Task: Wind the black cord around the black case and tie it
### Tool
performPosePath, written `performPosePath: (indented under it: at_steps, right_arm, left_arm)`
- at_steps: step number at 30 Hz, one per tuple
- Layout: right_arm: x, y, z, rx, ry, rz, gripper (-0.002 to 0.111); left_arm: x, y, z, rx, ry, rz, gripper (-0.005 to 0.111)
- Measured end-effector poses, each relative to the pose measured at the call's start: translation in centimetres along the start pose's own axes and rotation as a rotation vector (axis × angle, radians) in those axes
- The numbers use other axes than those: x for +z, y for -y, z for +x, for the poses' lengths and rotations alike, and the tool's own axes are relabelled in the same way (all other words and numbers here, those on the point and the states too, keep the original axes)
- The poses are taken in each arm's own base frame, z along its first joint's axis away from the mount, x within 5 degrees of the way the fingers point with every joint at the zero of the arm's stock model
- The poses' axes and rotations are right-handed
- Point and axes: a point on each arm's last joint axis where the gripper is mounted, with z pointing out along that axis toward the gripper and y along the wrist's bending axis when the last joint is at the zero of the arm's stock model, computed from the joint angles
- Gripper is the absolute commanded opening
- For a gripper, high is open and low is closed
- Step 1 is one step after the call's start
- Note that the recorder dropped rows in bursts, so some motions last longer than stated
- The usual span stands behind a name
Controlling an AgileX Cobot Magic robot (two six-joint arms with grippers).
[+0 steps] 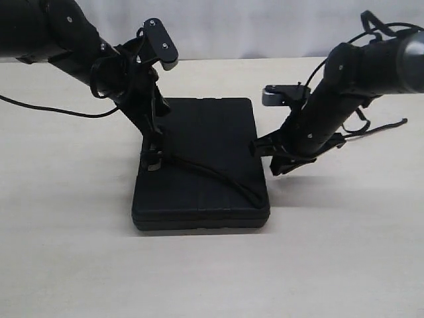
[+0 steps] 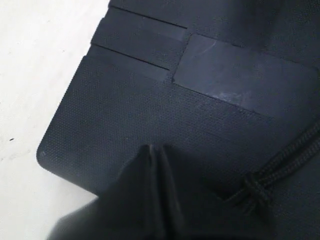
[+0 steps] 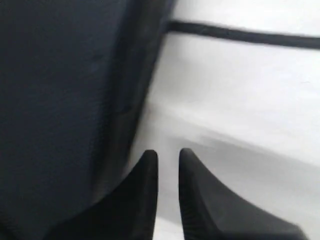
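Exterior view: one black case [image 1: 202, 165] is lying flat, with one black cord [image 1: 212, 173] trailing across its lid from nine o'clock toward five. The left gripper [image 1: 153, 161] is sitting at eleven, the right gripper [image 1: 260, 147] at three.

Left wrist view: jaws are pressing fully together beside the knot [image 2: 256, 186]; grip unclear.

Right wrist view: jaws are standing slightly apart, empty.

The cord is looking limp and light, probably best taken near the knot.

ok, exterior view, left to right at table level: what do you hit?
Left tool → black case → right tool → black cord. The black cord lies across the case, and also runs out over the table to its right.
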Motion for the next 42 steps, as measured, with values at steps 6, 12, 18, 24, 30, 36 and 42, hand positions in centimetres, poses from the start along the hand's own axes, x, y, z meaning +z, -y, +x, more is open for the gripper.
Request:
performPosePath:
  at_steps: [6,12,18,24,30,36,42]
  right_arm:
    - [-4.2,6.1,-0.2,0.275,0.136,0.136,0.043]
    - [-3.5,10.6,1.7,0.662,0.305,0.08,0.05]
    - [-2.4,11.6,1.4,0.767,0.501,0.062,0.05]
    - [-0.5,12.6,1.1,0.79,0.488,0.078,0.05]
    - [0.8,15.0,1.8,0.853,0.459,0.108,0.05]
    - [0.9,15.8,1.0,0.854,0.479,0.111,0.05]
    - [1.1,15.6,-0.2,0.836,0.493,0.101,0.05]
  left_arm:
    - [0.0,-0.2,-0.1,0.0,0.008,-0.019,0.0]
    - [0.0,-0.6,-0.3,0.0,0.028,-0.063,0.0]
    - [0.0,-0.7,-0.4,-0.012,0.042,-0.076,0.0]
    - [-0.1,-1.0,-0.5,-0.012,0.055,-0.105,0.0]
    - [-0.1,-1.2,-0.6,-0.012,0.068,-0.135,0.0]
    - [-0.1,-1.3,-0.6,-0.012,0.072,-0.145,0.0]
    - [-0.1,-1.3,-0.7,-0.014,0.073,-0.145,0.0]
